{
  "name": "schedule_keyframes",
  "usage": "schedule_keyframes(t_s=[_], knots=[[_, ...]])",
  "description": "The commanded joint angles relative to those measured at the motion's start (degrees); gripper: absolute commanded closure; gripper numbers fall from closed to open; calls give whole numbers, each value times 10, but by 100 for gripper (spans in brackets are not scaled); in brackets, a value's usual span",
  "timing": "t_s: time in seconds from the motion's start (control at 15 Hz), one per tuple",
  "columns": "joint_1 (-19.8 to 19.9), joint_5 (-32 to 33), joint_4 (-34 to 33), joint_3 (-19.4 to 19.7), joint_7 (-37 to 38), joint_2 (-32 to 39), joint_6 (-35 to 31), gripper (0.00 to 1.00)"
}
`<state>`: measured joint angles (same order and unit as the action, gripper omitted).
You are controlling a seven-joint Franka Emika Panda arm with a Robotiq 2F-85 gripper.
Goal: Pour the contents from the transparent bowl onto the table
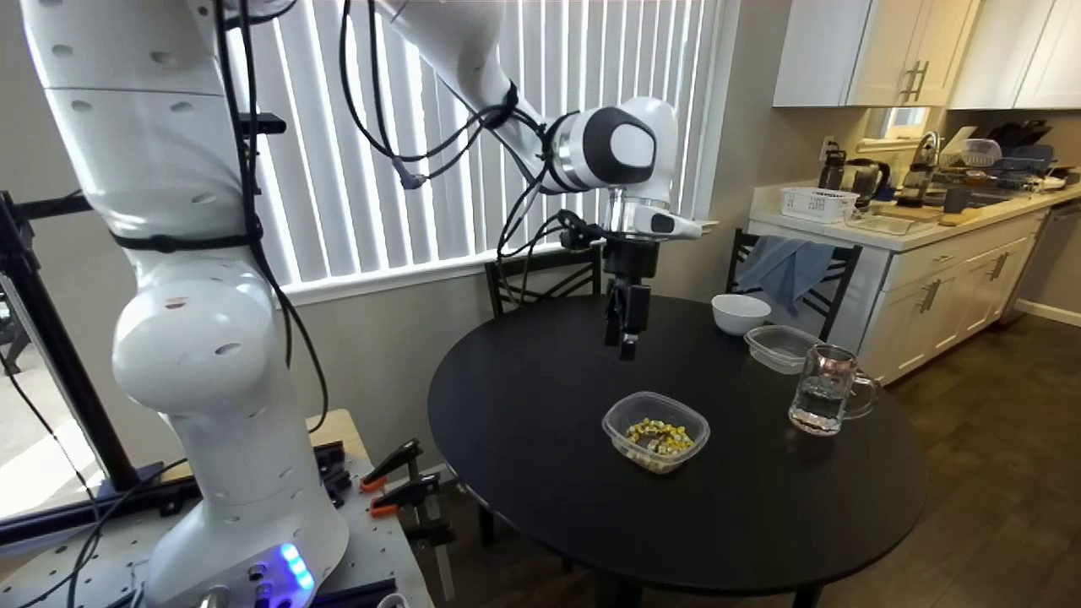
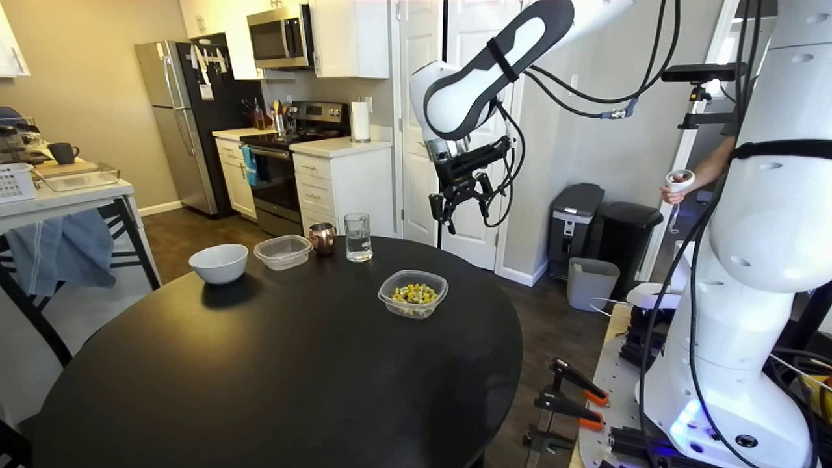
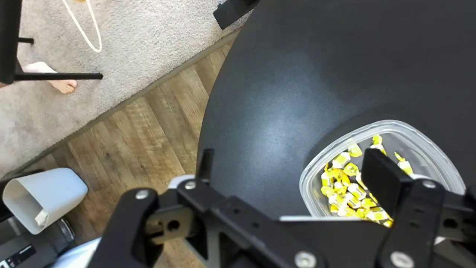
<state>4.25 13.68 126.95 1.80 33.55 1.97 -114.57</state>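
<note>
Above the transparent bowl (image 1: 654,407) and off to one side of it, our gripper (image 3: 292,163) hangs with its jaws spread wide, nothing held; from the wrist we see one of the fingers (image 3: 385,182) cutting across the bowl's outline. Inside the bowl, here are the contents (image 3: 346,186): yellow-and-white bits, thickest toward one wall. We're judging that bowl thin, smooth plastic, so light, springy under a hard squeeze, and a touch slippery. Where do we grab? We fancy the rim (image 3: 392,125), one finger inside the bowl, one outside, on the side where the heap thins out, and a gentle pinch! The bowl stands upright, and right under it runs the black table (image 2: 312,364), our pouring target. Farther out, well apart from the bowl, we spot the glass mug (image 1: 819,405) and the white bowl (image 2: 224,263).
</note>
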Motion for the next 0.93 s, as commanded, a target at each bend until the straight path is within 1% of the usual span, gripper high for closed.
schedule_keyframes(t_s=[0.0, 0.13, 0.2, 0.33, 0.47, 0.6, 0.67, 0.73, 0.87], knots=[[-12, -34, -17, 3, -10, 55, -23, 0], [-18, -65, -20, 1, -45, 80, -32, 0], [-22, -73, -22, 0, -58, 92, -33, 0], [-30, -79, -20, -4, -109, 109, -33, 0], [-41, -65, -14, -9, -155, 116, -38, 0], [-53, -37, -12, -11, -184, 117, -38, 0], [-62, -13, -14, -8, -175, 115, -27, 0], [-57, -41, -17, -5, -156, 120, -27, 0], [-65, -23, -17, -7, -156, 120, -27, 0]])
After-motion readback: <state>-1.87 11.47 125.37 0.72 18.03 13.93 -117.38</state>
